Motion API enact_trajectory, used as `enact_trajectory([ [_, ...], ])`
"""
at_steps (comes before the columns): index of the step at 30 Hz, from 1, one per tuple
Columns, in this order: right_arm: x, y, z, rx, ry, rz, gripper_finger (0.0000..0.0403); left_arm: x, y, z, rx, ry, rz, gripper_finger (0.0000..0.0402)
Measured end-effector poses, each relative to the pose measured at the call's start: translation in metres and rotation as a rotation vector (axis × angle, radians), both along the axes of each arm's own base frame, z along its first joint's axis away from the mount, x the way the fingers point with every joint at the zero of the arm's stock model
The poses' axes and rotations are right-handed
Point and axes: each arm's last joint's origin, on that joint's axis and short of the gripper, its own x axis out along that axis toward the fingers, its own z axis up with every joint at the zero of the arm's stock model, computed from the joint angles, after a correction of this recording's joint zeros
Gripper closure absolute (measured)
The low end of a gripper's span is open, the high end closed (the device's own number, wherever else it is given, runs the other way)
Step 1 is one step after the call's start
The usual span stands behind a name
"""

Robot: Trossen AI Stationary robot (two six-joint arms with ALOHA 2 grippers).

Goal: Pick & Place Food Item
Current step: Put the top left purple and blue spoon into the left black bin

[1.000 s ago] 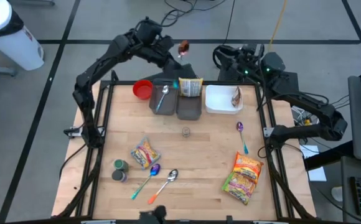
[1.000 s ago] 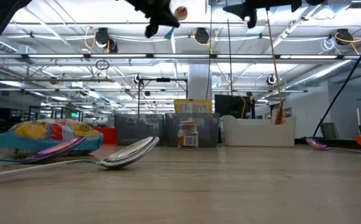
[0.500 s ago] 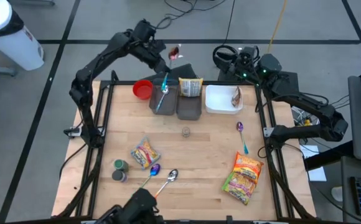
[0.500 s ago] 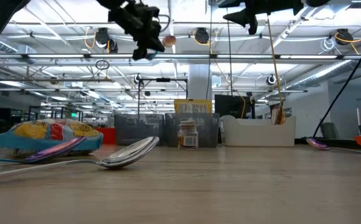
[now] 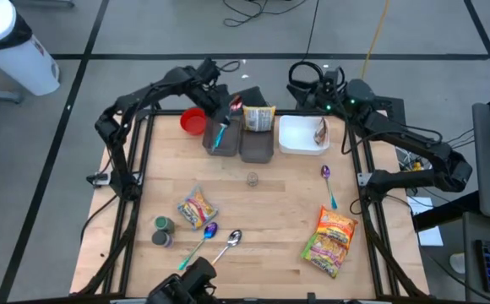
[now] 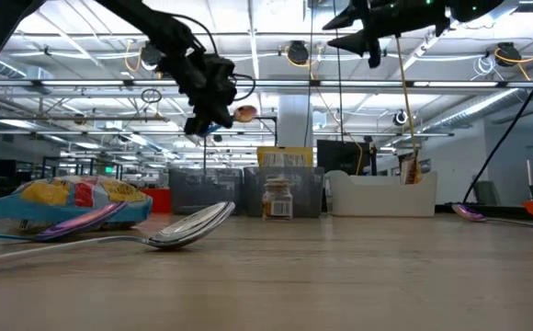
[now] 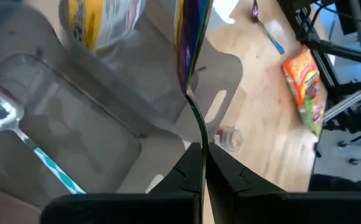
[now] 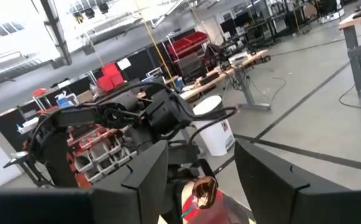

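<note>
My left gripper (image 5: 225,108) is shut on a spoon with a coppery, shiny bowl (image 6: 244,114). It hangs above the two grey bins (image 5: 256,145) at the table's far side. One bin holds a silver spoon with a teal handle (image 7: 18,130), the other an upright yellow snack packet (image 5: 258,118). My right gripper (image 5: 317,84) is open and empty, high over the table's far edge; it also shows in the low view (image 6: 368,32). My left gripper pinches the spoon's thin handle (image 7: 199,140) between its two fingers. The spoon sticks out past the fingertips, seen edge-on, with its bowl (image 7: 190,37) at the free end. It is lifted clear above the grey bins.
A white bin (image 5: 289,145) holds a brown packet (image 5: 321,131). There is also a red bowl (image 5: 193,121), a small jar (image 5: 252,178), a purple spoon (image 5: 327,181), an orange snack bag (image 5: 331,239), a colourful bag (image 5: 197,209), two cans (image 5: 162,230) and two spoons (image 5: 215,242). A dark shape (image 5: 186,287) shows at the near edge.
My left gripper has come down with the spoon, from beyond the table's far edge toward the near edge, until it stands over the grey bins. It has stayed shut on the spoon. A dark shape has come into view at the near edge.
</note>
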Motion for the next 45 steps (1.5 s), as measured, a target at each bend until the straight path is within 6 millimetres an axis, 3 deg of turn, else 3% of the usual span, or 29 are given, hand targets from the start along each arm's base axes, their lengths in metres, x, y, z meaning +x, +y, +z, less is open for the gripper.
enact_trajectory([
  [9,0.0,0.0,-0.012,0.014,-0.031,0.004,0.0225,-0.004,0.001,-0.026,0.04,0.154,0.123,0.0396],
  [17,0.0,0.0,-0.014,0.022,-0.036,0.001,0.0231,0.002,0.004,-0.026,0.129,0.161,0.182,0.0396],
  [26,0.0,0.0,-0.014,0.034,-0.048,0.006,0.0232,0.011,-0.001,-0.044,0.146,0.258,0.15,0.0396],
  [34,0.0,0.001,-0.014,0.04,-0.052,0.009,0.0232,0.013,-0.002,-0.045,0.167,0.277,0.151,0.0396],
  [45,0.0,0.001,-0.014,0.057,-0.053,0.015,0.0232,0.019,0.001,-0.069,0.093,0.332,0.166,0.0396],
])
